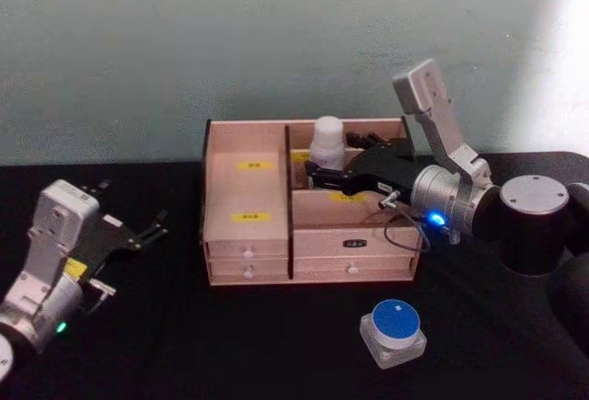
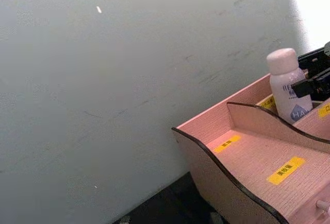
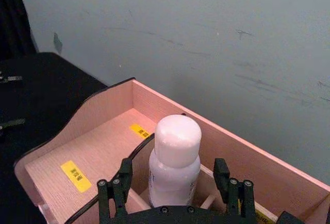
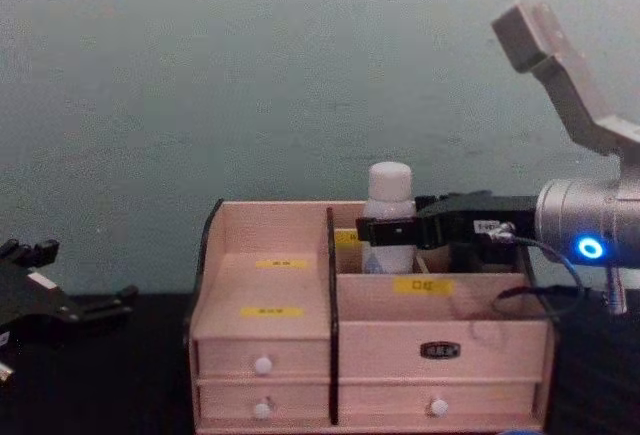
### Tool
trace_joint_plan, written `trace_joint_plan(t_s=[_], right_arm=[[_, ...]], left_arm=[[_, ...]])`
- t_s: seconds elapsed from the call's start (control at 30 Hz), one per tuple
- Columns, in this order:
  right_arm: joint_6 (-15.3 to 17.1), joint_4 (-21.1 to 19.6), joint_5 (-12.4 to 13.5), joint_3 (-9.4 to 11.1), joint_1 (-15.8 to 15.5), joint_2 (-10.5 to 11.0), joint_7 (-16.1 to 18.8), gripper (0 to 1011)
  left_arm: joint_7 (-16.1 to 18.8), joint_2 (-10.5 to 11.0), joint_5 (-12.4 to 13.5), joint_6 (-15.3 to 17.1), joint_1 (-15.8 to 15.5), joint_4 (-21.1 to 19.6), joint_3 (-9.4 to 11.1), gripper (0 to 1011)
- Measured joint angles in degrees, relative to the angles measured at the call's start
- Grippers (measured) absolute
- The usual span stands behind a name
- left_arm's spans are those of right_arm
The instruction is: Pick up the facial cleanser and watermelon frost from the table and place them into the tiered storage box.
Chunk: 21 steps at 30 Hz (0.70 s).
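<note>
My right gripper [image 3: 174, 185] is spread, a finger on either side of the cleanser [image 3: 177, 157] with a gap on both sides, gripping nothing. The cleanser stands upright in the far right compartment of the box [image 1: 247, 188]. The jar [image 1: 394, 325] sits on the table [image 1: 230, 354], near and to the right of that gripper, lid up. I judge the right arm the closer one. My left gripper [image 1: 138, 223] is parked, spread, at near left.
</note>
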Motion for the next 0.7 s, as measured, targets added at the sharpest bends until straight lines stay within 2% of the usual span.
trace_joint_plan(t_s=[0.37, 0.7], right_arm=[[0.1, -0.1, 0.1, 0.0, 0.0, 0.0, 0.0, 1002], [1.6, -6.7, 1.7, 1.6, -3.3, 2.3, 0.6, 1002]], left_arm=[[0.0, 0.0, 0.0, 0.0, 0.0, 0.0, 0.0, 1001], [0.0, 0.0, 0.0, 0.0, 0.0, 0.0, 0.0, 1001]])
